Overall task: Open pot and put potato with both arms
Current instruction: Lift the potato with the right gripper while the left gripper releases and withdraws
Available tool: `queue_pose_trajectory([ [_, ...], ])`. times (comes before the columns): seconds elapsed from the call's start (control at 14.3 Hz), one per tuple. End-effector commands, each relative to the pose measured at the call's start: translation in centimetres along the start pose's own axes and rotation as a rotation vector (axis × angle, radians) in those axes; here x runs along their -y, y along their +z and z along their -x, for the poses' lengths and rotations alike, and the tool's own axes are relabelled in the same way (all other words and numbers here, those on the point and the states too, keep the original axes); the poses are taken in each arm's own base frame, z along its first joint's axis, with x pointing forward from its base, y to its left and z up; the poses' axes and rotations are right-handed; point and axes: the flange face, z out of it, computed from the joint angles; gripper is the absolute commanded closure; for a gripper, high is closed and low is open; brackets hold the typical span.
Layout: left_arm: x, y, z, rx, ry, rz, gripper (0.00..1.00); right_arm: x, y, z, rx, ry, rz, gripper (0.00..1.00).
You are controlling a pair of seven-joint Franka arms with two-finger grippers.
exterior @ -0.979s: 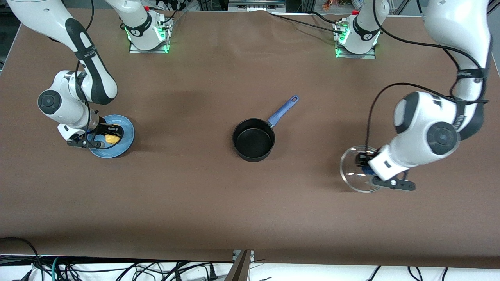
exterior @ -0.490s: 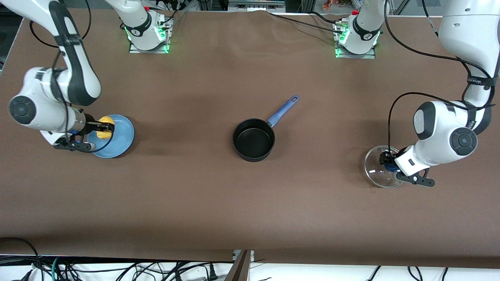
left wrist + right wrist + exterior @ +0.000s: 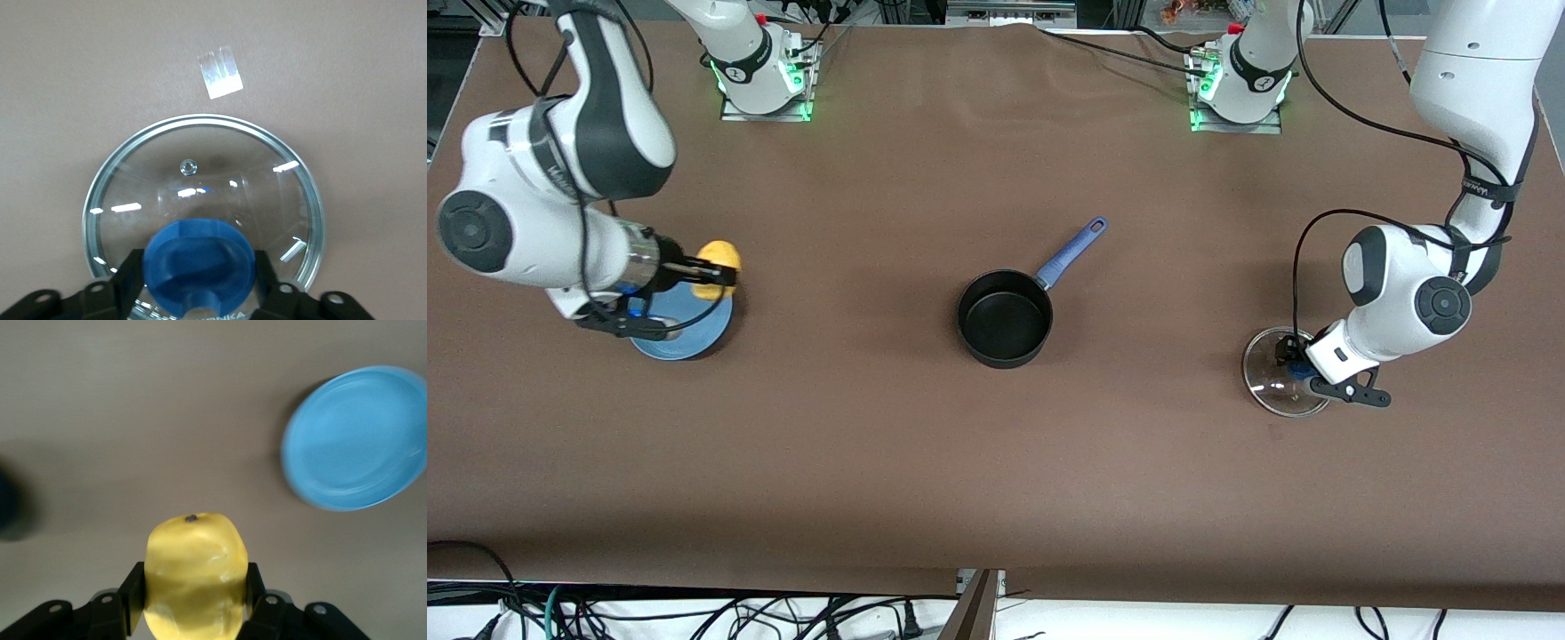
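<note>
Nearest the front camera, toward the left arm's end of the table (image 3: 996, 462), the glass lid (image 3: 1272, 384) lies flat with the left gripper (image 3: 1298, 369) down on it; in the left wrist view its fingers (image 3: 130, 277) sit against both sides of the blue knob (image 3: 200, 267), clamped on it or at least touching it. If that gripper rises without letting go, the lid would come up again, and a lid dragged sideways could scrape across the table. A little farther off, in the middle of the table, the pot (image 3: 1005, 318) stands uncovered and empty, its blue handle (image 3: 1072, 252) angled toward the left arm's base. Toward the right arm's end, the right gripper (image 3: 713, 270) hangs over the farther edge of the blue plate (image 3: 685, 333), clamped on the potato (image 3: 719, 264). The main risk, as I judge it, is in the carry: the potato is lumpy and rounded, pinched only at its sides, so it could twist or slip out on the way and roll across the table, or be let go too high and bounce off the pot's metal rim. The right wrist view shows only the potato's upper face between the fingers (image 3: 133, 593), so how deep the grip goes is hidden; the left gripper's fingertips are cut off by the edge of its own view, and the wrist covers part of the lid in the front view
</note>
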Motion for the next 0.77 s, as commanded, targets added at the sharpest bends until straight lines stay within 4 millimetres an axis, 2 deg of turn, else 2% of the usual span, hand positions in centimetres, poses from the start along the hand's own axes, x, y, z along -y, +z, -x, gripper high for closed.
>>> queue_pose_trajectory([
  [0.0,0.2,-6.0,-0.4,0.009,-0.008,0.014,0.0,7.1,-1.0,2.0,-0.003,0.079,-0.022,0.73],
  [0.14,-0.1,-10.7,-1.0,0.039,-0.045,0.067,0.0,10.1,-0.4,3.4,-0.006,0.116,-0.016,0.73],
  [0.21,-0.3,-13.5,-1.3,0.057,-0.047,0.082,0.0,10.6,-0.6,3.8,-0.01,0.12,-0.017,0.73],
  [0.49,-1.1,-24.0,-1.3,0.093,-0.1,0.072,0.0,11.2,-1.8,4.0,-0.009,0.119,-0.057,0.73],
  [0.7,-1.6,-30.0,0.5,0.11,-0.134,0.064,0.0,11.3,-1.1,3.7,0.005,0.117,-0.058,0.73],
])
